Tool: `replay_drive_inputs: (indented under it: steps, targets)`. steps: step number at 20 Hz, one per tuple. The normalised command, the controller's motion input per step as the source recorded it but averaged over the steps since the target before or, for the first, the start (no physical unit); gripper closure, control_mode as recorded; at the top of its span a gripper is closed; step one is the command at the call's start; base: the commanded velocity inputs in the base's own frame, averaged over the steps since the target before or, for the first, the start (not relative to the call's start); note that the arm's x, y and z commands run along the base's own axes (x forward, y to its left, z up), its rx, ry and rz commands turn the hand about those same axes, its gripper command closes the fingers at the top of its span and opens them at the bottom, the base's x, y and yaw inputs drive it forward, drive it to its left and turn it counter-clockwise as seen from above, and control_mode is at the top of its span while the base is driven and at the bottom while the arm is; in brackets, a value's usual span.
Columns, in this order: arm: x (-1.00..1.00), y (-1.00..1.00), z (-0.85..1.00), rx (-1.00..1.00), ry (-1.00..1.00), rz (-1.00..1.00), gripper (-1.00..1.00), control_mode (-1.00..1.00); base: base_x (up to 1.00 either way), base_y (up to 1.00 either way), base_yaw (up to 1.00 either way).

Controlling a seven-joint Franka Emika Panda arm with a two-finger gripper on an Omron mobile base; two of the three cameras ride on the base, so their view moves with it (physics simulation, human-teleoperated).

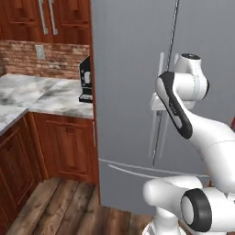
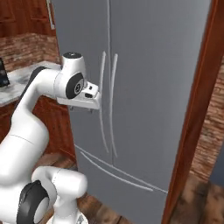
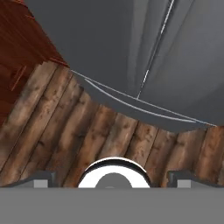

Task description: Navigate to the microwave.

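A wood-plank floor [image 1: 69, 206] runs under red-brown cabinets and a tall grey refrigerator [image 1: 133, 69]. In the left base view, at nine o'clock, the marble table [image 1: 41, 94] wraps a corner below a brick backsplash [image 1: 55, 57], which carries a pale wall outlet [image 1: 40, 52] at about ten o'clock. Upper cabinets [image 1: 27, 18] with steel handles sit at eleven o'clock, and lower cabinets [image 1: 64, 144] stand beneath the table at about eight o'clock. A dark appliance [image 1: 85, 80] with a black face stands on the table's right end, hard against the refrigerator's side; part of it is hidden by that side, so what it is cannot be told. From the centre to three o'clock the refrigerator's double doors fill the view, with two pale vertical handles [image 2: 109, 100] near the middle seam and a drawer line lower down. The white arm [image 1: 183, 110] rises in front of them, at three to five o'clock.

In the right base view the tool [image 2: 92, 110] hangs at about nine o'clock, just beside the refrigerator doors and pointing down; its fingers are hidden under the hand, so I cannot tell whether they are apart or together. A red-brown side panel [image 2: 197, 113] borders the refrigerator at three o'clock, with brick wall [image 2: 212, 131] beyond it.

The hand view looks down at the floor planks and the refrigerator's lower drawer edge [image 3: 135, 105] at twelve o'clock.

The microwave appears nowhere among these surroundings.
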Motion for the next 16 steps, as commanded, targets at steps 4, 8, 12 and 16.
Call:
replay_drive_inputs:
  steps: [4, 8, 12, 16]
  targets:
    - [0.0, 0.0, 0.0, 0.0, 0.0, 0.0, -1.0, 1.0, -0.09, 0.0, 0.78]
    - [0.0, 0.0, 0.0, 0.0, 0.0, 0.0, -1.0, 1.0, -0.09, 0.0, 0.8]
    - [0.0, 0.0, 0.0, 0.0, 0.0, 0.0, -1.0, 1.0, -0.02, 0.0, 0.79]
    - [0.0, 0.0, 0.0, 0.0, 0.0, 0.0, -1.0, 1.0, 0.0, 0.0, 0.78]
